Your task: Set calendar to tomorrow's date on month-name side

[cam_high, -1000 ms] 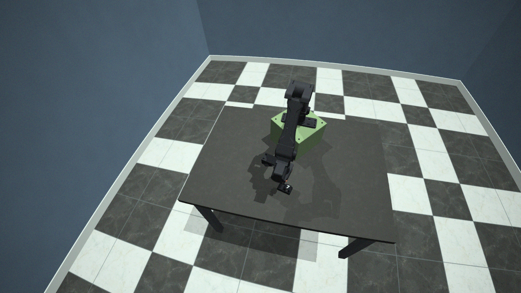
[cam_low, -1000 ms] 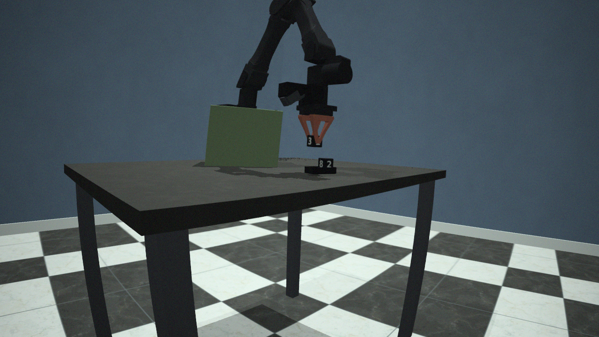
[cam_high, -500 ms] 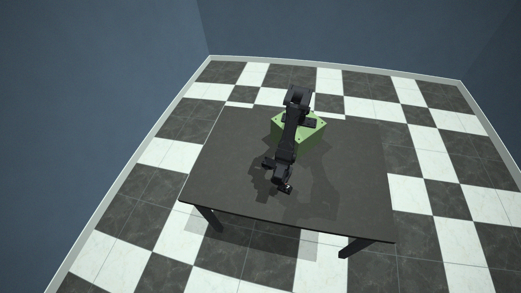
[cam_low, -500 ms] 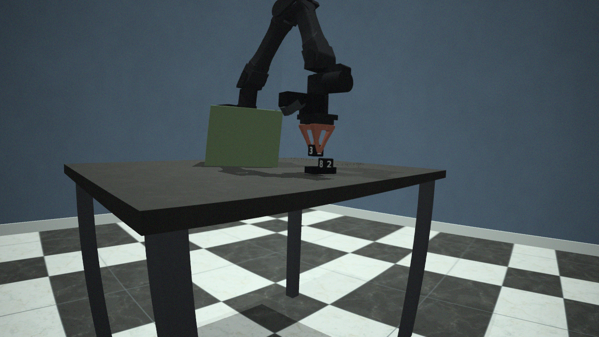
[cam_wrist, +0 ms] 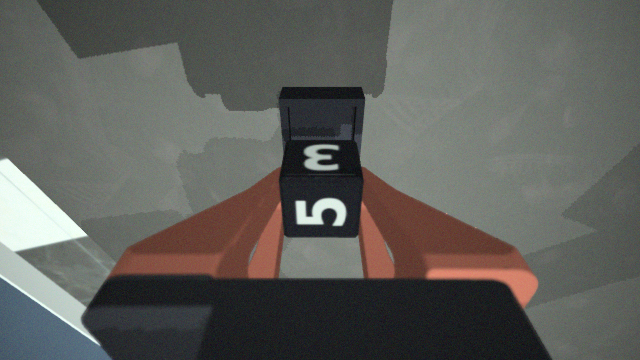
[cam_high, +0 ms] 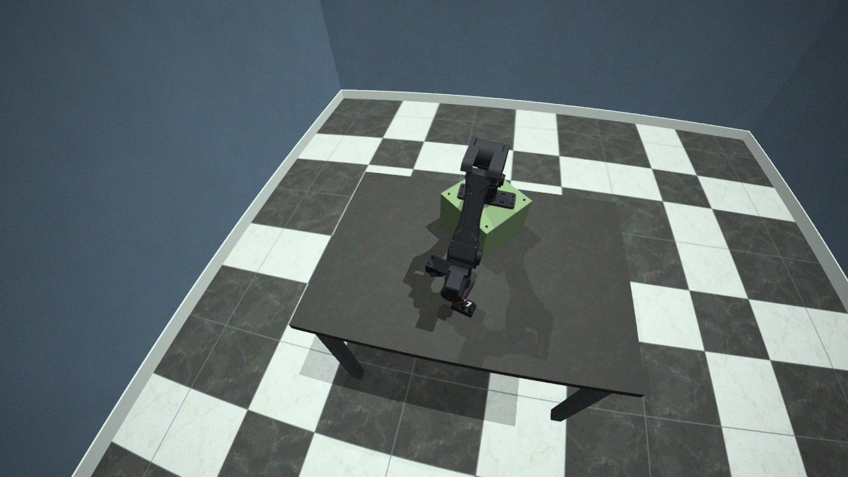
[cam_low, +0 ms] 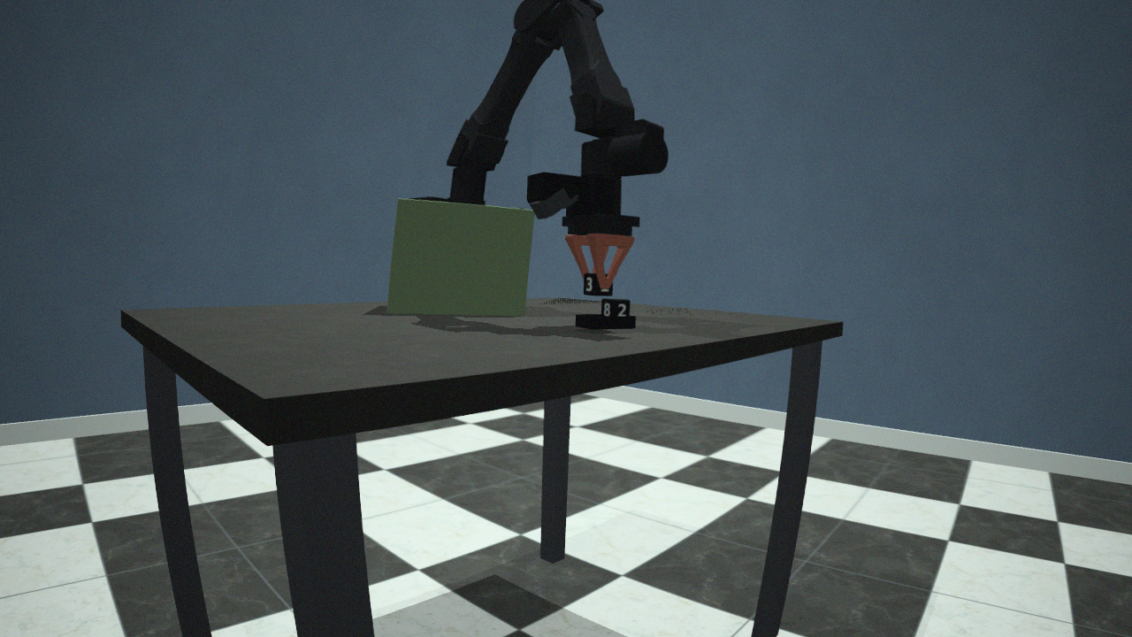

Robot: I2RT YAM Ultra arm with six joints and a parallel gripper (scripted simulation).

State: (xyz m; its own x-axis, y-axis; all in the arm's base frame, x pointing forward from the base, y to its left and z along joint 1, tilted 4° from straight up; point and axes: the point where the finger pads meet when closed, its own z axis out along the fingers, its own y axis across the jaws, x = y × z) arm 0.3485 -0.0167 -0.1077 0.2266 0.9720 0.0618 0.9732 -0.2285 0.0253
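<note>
My gripper (cam_low: 599, 283) (cam_wrist: 321, 179) is shut on a black cube (cam_low: 589, 284) (cam_wrist: 321, 227). The wrist view shows a sideways 5 on its upper face and a 3 on an adjoining face. The cube hangs level, a little above the black tray (cam_low: 586, 321) (cam_wrist: 322, 93) (cam_high: 462, 310), not touching it. The other cube (cam_low: 615, 309) (cam_high: 469, 304) stands in the tray at one end, with 7 on top and 8 and 2 on two sides. It is hidden behind the held cube in the wrist view, where the tray's other end shows bare floor. No month name is legible.
The tray lies flat on the dark table (cam_high: 569, 261) (cam_low: 355, 349), toward the table's front edge. The green base block (cam_high: 509, 228) (cam_low: 459, 261) stands behind it under the arm. Arm shadows fall around the tray.
</note>
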